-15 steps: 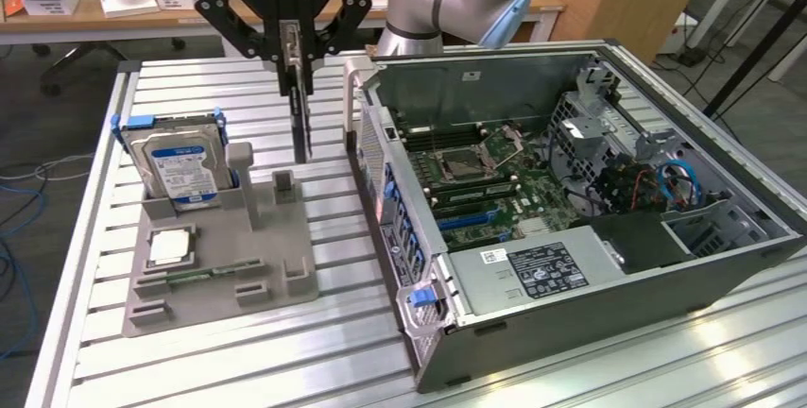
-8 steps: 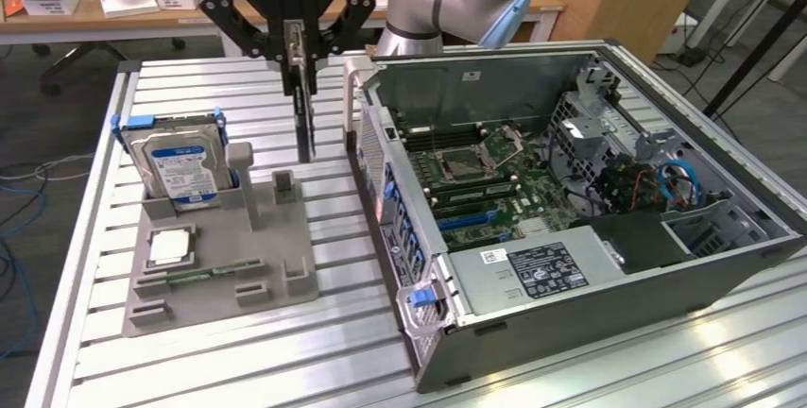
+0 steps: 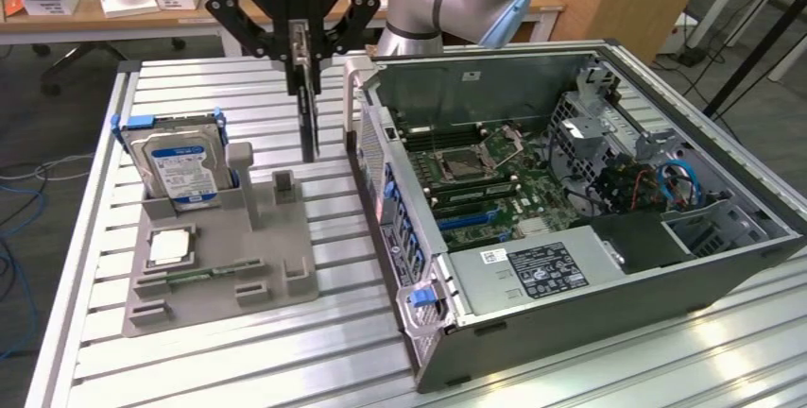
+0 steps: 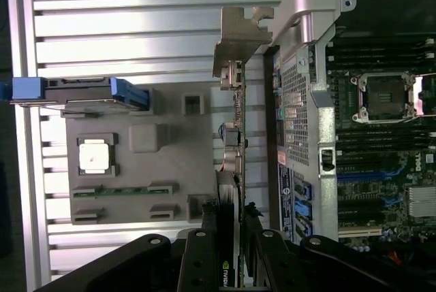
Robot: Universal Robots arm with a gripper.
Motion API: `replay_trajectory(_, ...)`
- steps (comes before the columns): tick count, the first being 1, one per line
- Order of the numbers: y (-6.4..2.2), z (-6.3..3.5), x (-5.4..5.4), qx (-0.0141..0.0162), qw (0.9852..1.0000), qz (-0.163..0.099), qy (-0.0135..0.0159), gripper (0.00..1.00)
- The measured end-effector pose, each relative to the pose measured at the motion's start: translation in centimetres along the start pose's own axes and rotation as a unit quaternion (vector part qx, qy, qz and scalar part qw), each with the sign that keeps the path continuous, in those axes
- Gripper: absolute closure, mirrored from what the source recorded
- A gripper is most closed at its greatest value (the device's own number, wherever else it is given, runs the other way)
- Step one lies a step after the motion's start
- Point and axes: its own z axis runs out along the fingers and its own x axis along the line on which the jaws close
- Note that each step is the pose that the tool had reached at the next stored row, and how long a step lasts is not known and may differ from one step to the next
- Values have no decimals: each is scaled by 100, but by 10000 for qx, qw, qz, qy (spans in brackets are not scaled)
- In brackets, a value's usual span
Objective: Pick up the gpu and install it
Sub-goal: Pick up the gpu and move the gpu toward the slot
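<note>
Gpu (image 3: 306, 110), thin flat black silver-bracketed card: pinched in black end effector (image 3: 300, 49), hanging below; best held vertical beside grey computer case (image 3: 630, 306).

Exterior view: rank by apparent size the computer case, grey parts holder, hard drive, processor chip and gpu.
1. computer case
2. grey parts holder
3. hard drive
4. processor chip
The gpu, held by the end effector, faces the camera edge-on, so I leave it unranked.

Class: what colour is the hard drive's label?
The hard drive's label is blue and white; best in exterior view.
</note>
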Motion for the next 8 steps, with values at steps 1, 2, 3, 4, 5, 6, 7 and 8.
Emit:
replay_trajectory(1, 1, 0, -4, 0, 10000, 0, 0, 74)
replay_trajectory(2, 1, 0, -9, 0, 10000, 0, 0, 74)
replay_trajectory(3, 1, 0, -14, 0, 10000, 0, 0, 74)
replay_trajectory(4, 2, 1, -19, 0, 10000, 0, 0, 74)
replay_trajectory(5, 2, 0, -25, 0, 10000, 0, 0, 74)
replay_trajectory(6, 2, 0, -30, 0, 10000, 0, 0, 74)
replay_trajectory(7, 3, 1, -36, 0, 10000, 0, 0, 74)
replay_trajectory(8, 3, 1, -42, 0, 10000, 0, 0, 74)
